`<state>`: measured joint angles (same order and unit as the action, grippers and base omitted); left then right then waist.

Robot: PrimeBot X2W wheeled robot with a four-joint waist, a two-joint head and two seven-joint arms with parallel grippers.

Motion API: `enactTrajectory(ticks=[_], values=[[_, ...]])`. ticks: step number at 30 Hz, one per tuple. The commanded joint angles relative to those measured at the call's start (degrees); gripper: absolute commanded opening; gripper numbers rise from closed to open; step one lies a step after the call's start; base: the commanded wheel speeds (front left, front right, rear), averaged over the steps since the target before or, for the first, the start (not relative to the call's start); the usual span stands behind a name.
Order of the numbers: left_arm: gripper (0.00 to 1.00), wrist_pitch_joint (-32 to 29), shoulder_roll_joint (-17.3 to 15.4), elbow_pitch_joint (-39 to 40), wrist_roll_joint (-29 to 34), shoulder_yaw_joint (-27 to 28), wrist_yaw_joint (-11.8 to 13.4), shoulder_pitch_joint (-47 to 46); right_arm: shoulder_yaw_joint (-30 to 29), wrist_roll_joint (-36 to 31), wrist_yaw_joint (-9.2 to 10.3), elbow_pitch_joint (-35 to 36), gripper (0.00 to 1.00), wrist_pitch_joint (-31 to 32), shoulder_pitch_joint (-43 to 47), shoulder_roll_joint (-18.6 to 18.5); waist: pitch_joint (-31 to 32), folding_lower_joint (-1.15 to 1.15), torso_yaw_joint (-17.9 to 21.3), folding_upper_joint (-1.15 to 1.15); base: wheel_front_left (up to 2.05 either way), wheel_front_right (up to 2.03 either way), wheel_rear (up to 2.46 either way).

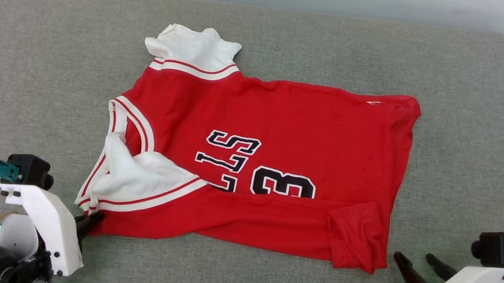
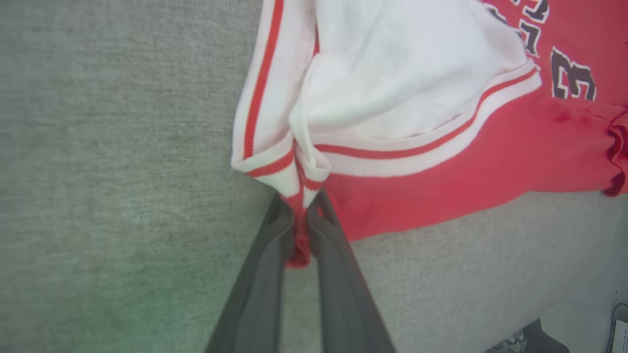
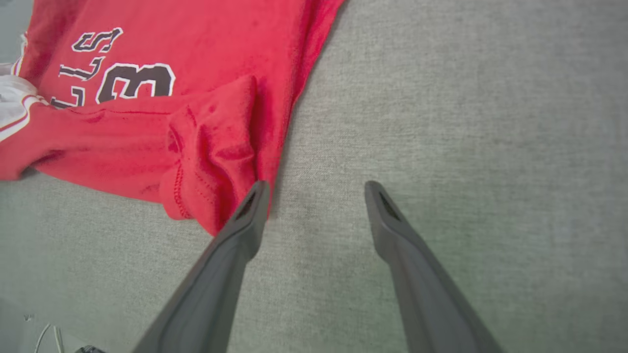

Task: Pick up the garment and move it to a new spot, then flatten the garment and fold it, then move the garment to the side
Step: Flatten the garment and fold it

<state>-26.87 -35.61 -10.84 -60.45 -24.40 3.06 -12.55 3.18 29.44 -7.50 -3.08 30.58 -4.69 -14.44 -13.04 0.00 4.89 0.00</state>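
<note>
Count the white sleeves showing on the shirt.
2. One sleeve sticks out at the shirt's far edge; the other lies crumpled on its near left corner, right by where the left gripper pinches the cloth. No more seem hidden.

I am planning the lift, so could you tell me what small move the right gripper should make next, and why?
Probably slide the right gripper sideways onto the garment's near right corner and close. The left gripper is shut on the near left corner, while the right stands open over bare grey cushion beside that corner.
</note>
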Motion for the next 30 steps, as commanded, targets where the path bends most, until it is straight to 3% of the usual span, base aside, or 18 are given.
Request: enactTrajectory(ticks=[1,6,13,14,15,16,21,30], values=[[0.0,0.8,0.5,0.5,0.6,-0.3,-0.1,0.3,0.6,0.4,0.02,0.3,1.0,1.5,-0.5,-0.1,0.2,0.0,-0.5,0.0,0.0,0.0,0.0],[0.0,2.9,-0.5,4.7,2.4,0.5,0.9,-0.3,4.0,1.3,0.02,-2.1,1.0,5.7,-3.6,0.3,-0.4,0.0,-1.6,0.0,0.0,0.0,0.0],[0.0,2.7,-0.9,9.6,3.6,0.1,2.6,-0.3,9.7,3.6,0.02,-10.7,1.0,8.7,-7.7,1.2,-2.5,0.0,-3.4,0.0,0.0,0.0,0.0],[0.0,2.9,-0.8,9.9,3.8,0.1,2.7,-0.5,10.5,4.0,0.02,-12.0,0.63,9.2,-8.1,1.4,-2.8,0.0,-3.5,0.0,0.0,0.0,0.0],[0.0,3.0,-0.6,10.1,3.8,0.1,2.8,-0.5,11.4,4.4,0.02,-13.0,0.38,9.7,-8.4,1.5,-3.0,0.0,-3.7,0.0,0.0,0.0,0.0],[0.0,3.2,-0.6,10.2,3.9,0.2,2.9,-0.6,12.1,5.0,0.02,-13.8,0.0,9.9,-8.7,1.7,-3.2,0.0,-3.8,0.0,0.0,0.0,0.0],[0.0,4.0,-0.2,10.2,3.8,0.3,3.1,0.1,13.6,5.8,0.03,-15.0,0.0,8.6,-10.9,0.2,-3.1,0.0,-3.7,0.0,0.0,0.0,0.0],[0.0,6.1,0.7,10.5,3.2,0.5,4.1,3.9,14.0,6.3,0.02,-10.7,0.0,6.0,-10.6,-3.4,2.6,0.0,-3.5,0.0,0.0,0.0,0.0]])
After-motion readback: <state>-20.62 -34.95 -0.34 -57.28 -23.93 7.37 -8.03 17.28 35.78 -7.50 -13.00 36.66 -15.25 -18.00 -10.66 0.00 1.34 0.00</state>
